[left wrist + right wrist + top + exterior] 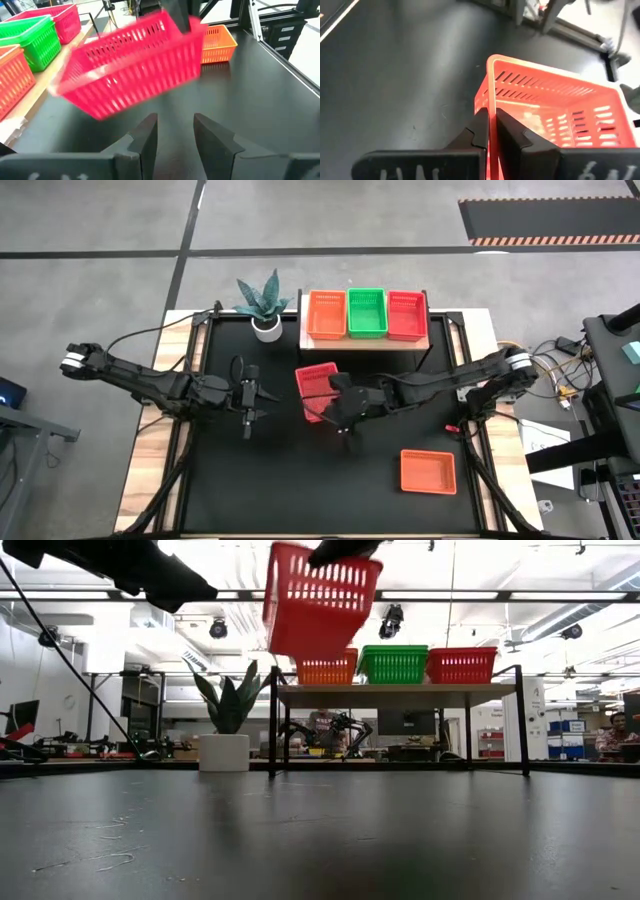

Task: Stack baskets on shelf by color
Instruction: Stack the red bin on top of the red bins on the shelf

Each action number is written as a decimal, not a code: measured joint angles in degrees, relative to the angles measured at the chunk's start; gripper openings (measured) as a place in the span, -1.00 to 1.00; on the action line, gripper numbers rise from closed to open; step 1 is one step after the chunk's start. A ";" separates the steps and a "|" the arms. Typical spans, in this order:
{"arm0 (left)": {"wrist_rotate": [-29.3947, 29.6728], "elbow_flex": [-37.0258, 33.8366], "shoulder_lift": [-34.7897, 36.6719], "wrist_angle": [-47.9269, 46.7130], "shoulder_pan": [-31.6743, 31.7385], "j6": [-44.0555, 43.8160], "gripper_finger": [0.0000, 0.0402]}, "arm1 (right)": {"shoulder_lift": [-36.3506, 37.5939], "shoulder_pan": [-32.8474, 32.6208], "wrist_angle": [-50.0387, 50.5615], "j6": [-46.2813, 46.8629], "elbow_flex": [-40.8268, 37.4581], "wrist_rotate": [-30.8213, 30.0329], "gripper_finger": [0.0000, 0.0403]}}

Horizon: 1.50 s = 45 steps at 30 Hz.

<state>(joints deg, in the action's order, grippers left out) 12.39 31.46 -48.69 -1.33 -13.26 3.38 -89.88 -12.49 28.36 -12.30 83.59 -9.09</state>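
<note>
fingers of the right gripper (490, 131) are pressed together on one thin rim wall of a red basket (318, 390), one pad inside the mesh and one outside, and the basket hangs tilted in the air below them, clear of the bench (300, 490). that single-edge pinch is the weak point: the whole tray hangs off one side, so it could swing or pivot around the fingers, and a quick move might let the slick plastic slide out and drop.

beyond the fingers stands the shelf (430, 340), already carrying an orange stack (326, 314), a green basket (366, 312) and a red stack (407, 314). the held one belongs on the red stack at the far end from the fingers. because it hangs crooked, its low corner could catch the shelf edge or a neighbouring basket on the way over, nudging the green one, or it could seat askew instead of nesting.

fingers of the left gripper (174, 136) stand spread and empty, just beside the hanging basket; a swing toward them could mean a knock. an orange basket (428, 471) waits on the bench, well apart, to the right of the right fingers.
</note>
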 joint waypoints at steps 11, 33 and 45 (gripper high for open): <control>0.01 0.00 -0.04 -0.04 0.00 0.00 -0.44 | 10.27 0.13 9.38 -7.89 -0.15 -8.26 -0.94; 0.01 0.00 -0.04 0.01 -0.01 0.00 -0.44 | 32.21 15.36 25.42 -16.58 -1.08 -6.30 -0.96; 0.01 0.00 -0.04 0.03 -0.02 0.00 -0.44 | 36.09 28.42 25.01 -21.04 -7.90 0.74 -0.96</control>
<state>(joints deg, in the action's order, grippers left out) 12.40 31.46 -48.73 -1.30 -13.28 3.38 -53.78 15.93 53.38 -33.34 75.69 -8.35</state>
